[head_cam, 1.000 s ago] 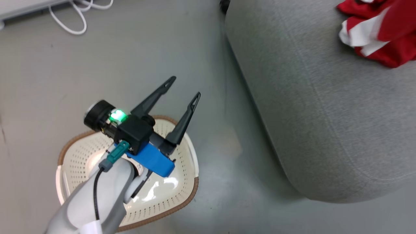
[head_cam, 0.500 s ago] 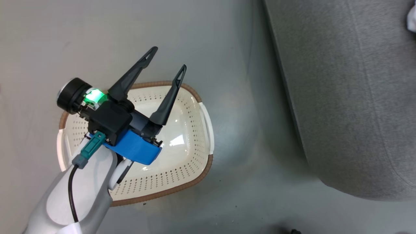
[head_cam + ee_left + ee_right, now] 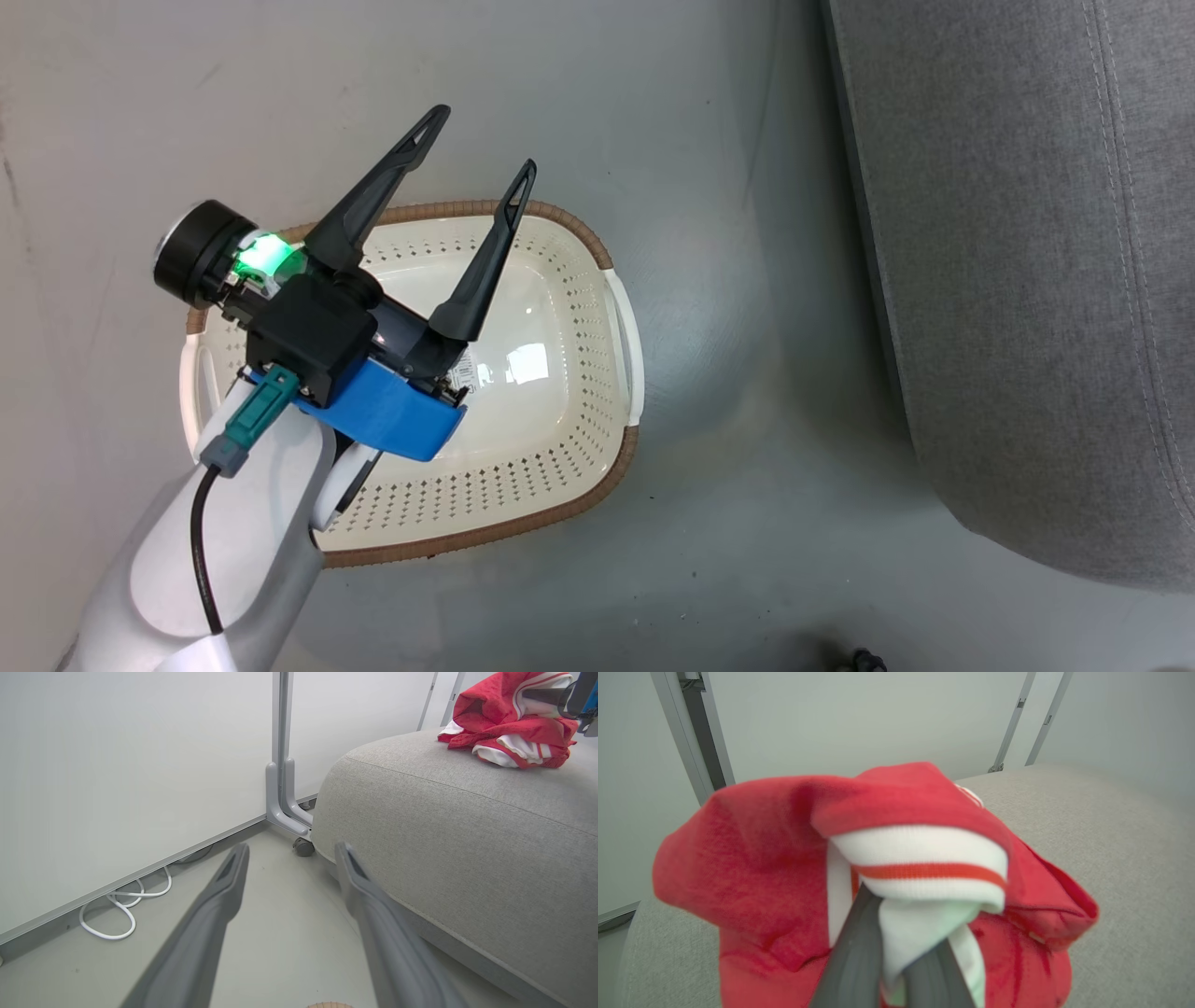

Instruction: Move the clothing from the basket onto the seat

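Note:
The cream basket (image 3: 597,271) with a brown rim stands on the floor, its glossy base bare apart from a small label. My left gripper (image 3: 481,142) hovers above it, open and holding nothing; its fingers (image 3: 224,891) point toward the seat's corner. The grey seat (image 3: 1027,280) runs along the right. On the seat (image 3: 467,835) lies a heap of red clothing (image 3: 504,718) with white trim. My right gripper (image 3: 901,924) is shut on a white-trimmed fold of the clothing (image 3: 761,858), over the seat (image 3: 1111,835). A dark finger of it (image 3: 544,695) reaches into the heap.
A white cable (image 3: 121,905) loops on the grey floor along a pale wall panel. A grey partition post (image 3: 280,788) with a small caster stands against the seat's far corner. Open floor separates basket and seat.
The head camera has swung, so the basket sits fuller in view and the clothing has left that picture. My left gripper stays open over the basket.

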`<state>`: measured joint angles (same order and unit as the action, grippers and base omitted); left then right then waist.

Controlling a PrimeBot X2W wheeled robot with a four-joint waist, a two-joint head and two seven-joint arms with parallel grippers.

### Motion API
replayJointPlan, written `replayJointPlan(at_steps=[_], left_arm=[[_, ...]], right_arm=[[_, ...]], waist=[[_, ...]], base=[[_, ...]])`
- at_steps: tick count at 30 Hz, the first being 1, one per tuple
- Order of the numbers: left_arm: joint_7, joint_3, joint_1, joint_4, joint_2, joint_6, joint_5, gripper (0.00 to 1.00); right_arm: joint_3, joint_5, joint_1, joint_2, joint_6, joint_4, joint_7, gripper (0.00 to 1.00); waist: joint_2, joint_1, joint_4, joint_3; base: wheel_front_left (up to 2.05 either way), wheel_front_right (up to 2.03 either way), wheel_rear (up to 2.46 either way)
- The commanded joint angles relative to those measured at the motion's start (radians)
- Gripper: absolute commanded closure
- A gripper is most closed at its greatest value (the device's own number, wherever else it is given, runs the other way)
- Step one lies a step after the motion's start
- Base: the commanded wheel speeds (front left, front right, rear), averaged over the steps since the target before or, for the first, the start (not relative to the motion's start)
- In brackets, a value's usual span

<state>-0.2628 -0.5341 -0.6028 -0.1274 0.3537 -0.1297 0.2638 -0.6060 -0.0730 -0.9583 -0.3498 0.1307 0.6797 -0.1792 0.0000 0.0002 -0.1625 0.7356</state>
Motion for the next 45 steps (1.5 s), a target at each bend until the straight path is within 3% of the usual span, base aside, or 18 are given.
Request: replayJointPlan(at_steps=[1,2,19,29,37,45], left_arm=[[-0.003,0.002,-0.002,-0.002,0.001,-0.001,-0.001,0.00],[-0.003,0.003,-0.001,-0.004,0.000,-0.001,0.000,0.00],[-0.003,0.000,0.019,-0.025,-0.017,-0.001,0.018,0.00],[-0.003,0.016,0.067,-0.069,-0.063,-0.001,0.051,0.00],[-0.003,0.040,0.141,-0.095,-0.101,-0.001,0.080,0.00],[-0.003,0.095,0.239,-0.112,-0.144,-0.001,0.103,0.00]], right_arm=[[0.004,0.009,-0.009,-0.005,0.000,0.010,-0.008,0.21],[0.007,0.010,-0.011,-0.005,0.000,0.019,-0.008,0.00],[0.076,-0.018,-0.004,-0.042,0.000,0.118,-0.049,0.00],[0.181,-0.036,0.077,-0.027,0.000,0.137,-0.067,0.00],[0.255,-0.053,0.180,-0.023,0.000,0.106,-0.067,0.00],[0.323,-0.075,0.329,0.006,0.000,-0.046,-0.023,0.00]], waist=[[0.0000,-0.0002,0.000,-0.003],[0.0000,-0.0002,0.000,-0.005],[0.0000,-0.0002,-0.009,-0.049],[0.0000,-0.0002,-0.007,-0.163],[0.0000,-0.0002,0.011,-0.290],[0.0000,-0.0002,0.047,-0.416]], base=[[0.00,0.00,0.00],[0.00,0.00,0.00],[0.00,0.00,0.00],[0.00,0.00,0.00],[0.00,0.00,0.00],[0.00,0.00,0.00]])
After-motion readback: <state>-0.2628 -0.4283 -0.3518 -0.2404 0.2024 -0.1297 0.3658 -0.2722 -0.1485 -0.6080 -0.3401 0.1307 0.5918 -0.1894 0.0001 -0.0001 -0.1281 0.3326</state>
